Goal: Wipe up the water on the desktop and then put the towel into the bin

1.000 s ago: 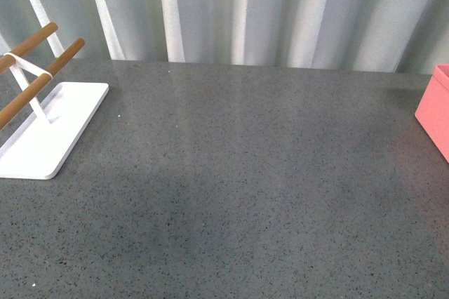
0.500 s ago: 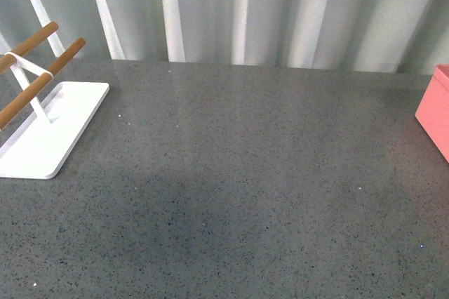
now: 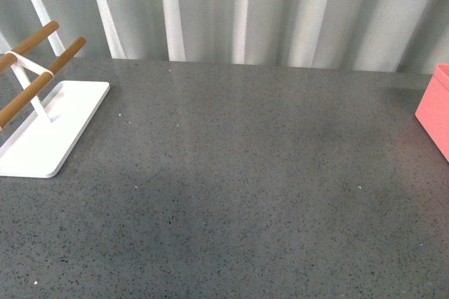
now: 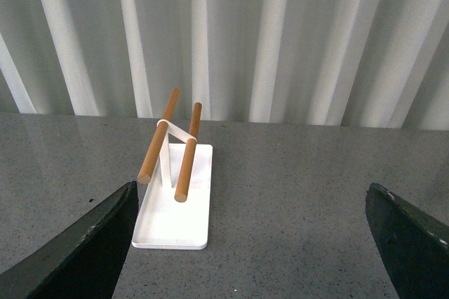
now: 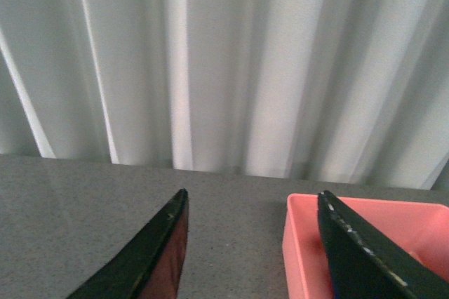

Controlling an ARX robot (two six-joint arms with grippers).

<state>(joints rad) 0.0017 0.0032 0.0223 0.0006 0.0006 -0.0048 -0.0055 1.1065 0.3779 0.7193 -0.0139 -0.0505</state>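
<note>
i see little change on the desktop (image 3: 245, 173) over the last second: only the dim patch near its middle has faded. no towel in any view, so wiping cannot be confirmed. left gripper (image 4: 252, 243) spread wide, empty; right gripper (image 5: 252, 250) parted, empty. bin (image 3: 436, 113) at right edge; white rack (image 3: 42, 127) at left. nothing obstructs.

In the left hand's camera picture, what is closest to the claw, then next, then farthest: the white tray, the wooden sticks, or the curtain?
1. White tray, on the desktop ahead of the left gripper.
2. Wooden sticks, raised above the tray's far part.
3. Curtain, behind the desktop's back edge.
</note>
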